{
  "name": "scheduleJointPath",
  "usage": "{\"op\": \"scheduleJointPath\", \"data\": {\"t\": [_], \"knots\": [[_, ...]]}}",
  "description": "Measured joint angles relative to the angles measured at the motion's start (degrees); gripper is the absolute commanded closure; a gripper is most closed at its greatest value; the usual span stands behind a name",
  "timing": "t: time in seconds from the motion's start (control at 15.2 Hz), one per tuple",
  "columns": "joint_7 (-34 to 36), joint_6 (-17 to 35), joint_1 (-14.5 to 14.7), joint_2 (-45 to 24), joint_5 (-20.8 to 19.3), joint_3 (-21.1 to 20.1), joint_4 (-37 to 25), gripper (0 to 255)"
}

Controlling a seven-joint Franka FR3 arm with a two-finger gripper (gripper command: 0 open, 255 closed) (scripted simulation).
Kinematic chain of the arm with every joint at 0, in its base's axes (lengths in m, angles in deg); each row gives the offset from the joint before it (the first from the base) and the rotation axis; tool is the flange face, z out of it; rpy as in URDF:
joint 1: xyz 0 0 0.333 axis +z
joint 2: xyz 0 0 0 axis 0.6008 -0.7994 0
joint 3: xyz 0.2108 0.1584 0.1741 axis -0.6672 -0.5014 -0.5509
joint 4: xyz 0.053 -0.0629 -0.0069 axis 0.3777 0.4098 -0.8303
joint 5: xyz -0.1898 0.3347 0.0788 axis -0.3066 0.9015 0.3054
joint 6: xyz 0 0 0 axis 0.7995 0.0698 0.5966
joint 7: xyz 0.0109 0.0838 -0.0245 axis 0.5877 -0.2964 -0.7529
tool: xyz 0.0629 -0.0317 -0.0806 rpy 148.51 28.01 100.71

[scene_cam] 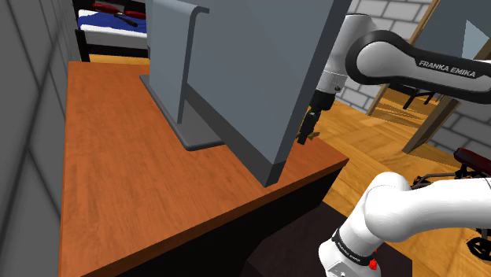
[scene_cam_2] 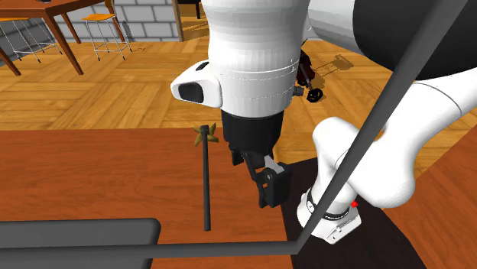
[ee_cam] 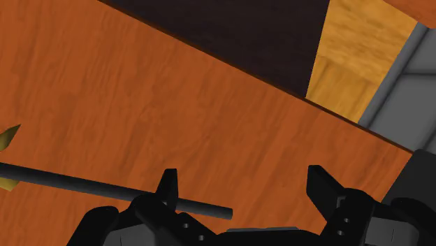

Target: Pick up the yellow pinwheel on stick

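Observation:
The pinwheel lies flat on the brown wooden desk [scene_cam_2: 92, 176]. Its thin dark stick [scene_cam_2: 206, 187] runs away from the monitor's base, and its small yellow head [scene_cam_2: 204, 137] is near the desk's far edge. My black gripper [scene_cam_2: 267, 187] hangs just above the desk, to the right of the stick in the second exterior view. In the wrist view the fingers [ee_cam: 168, 187] stand apart, so the gripper [ee_cam: 244, 189] is open. The stick [ee_cam: 91, 184] passes under one finger, and its free end lies between the two, untouched. Yellow vane tips [ee_cam: 8, 136] show at the stick's other end.
A large grey monitor [scene_cam: 236, 71] on a flat grey base [scene_cam: 185, 130] stands on the desk [scene_cam: 118, 173], just left of the gripper [scene_cam: 305, 130] in the shoulder view. The desk's edge [ee_cam: 279, 87] is close to the gripper, with wooden floor [ee_cam: 349, 56] below.

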Motion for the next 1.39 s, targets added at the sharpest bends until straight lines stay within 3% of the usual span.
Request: {"op": "scheduleJointPath", "data": {"t": [0.2,0.53,0.92,1.06,1.39], "knots": [[-6.0,-0.4,1.3,-0.4,-2.5,2.2,0.3,0],[-31.8,0.3,6.4,-4.0,-13.1,10.4,0.0,0],[-62.7,6.7,12.8,-11.2,-24.9,19.3,-1.0,0],[-66.8,8.3,13.5,-12.2,-26.5,20.6,-0.5,0],[-67.4,12.6,13.6,-13.4,-27.6,21.8,2.4,0]]}}
